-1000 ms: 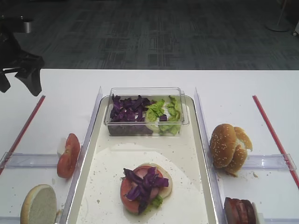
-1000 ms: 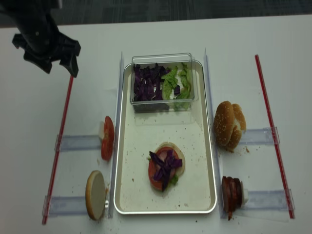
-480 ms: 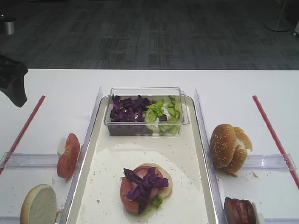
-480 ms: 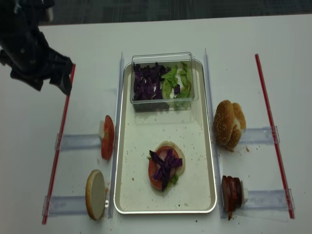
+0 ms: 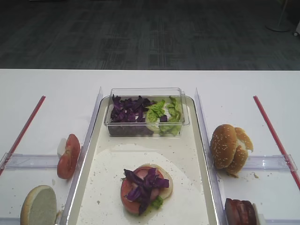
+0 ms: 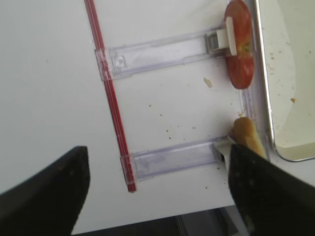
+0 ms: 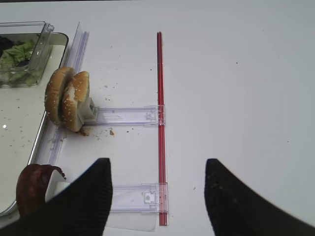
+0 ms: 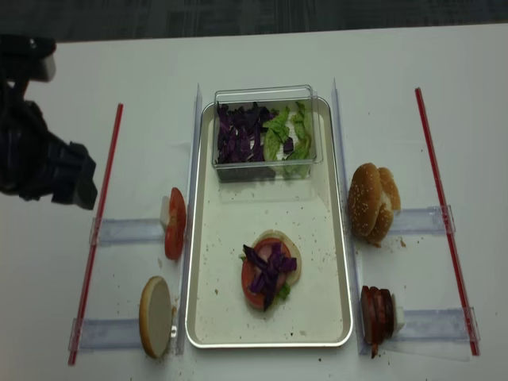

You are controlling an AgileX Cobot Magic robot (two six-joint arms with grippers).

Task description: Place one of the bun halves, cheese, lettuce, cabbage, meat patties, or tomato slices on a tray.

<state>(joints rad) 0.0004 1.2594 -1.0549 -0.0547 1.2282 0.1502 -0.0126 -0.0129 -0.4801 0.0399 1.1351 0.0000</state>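
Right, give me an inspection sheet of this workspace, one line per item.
Surface: white table, crumbs near the racks.
Job's things: tray holds a stack of bun half, tomato, lettuce and purple cabbage; clear tub of cabbage and lettuce at its far end.
Left rack: tomato slices and pale bun half on edge.
Right rack: sesame bun halves and meat patties on edge.
Clutter: two red strips.
Grippers: left gripper open, holding nothing; right gripper open, holding nothing.
Cables: nothing seen.
Surroundings: dark carpet floor.
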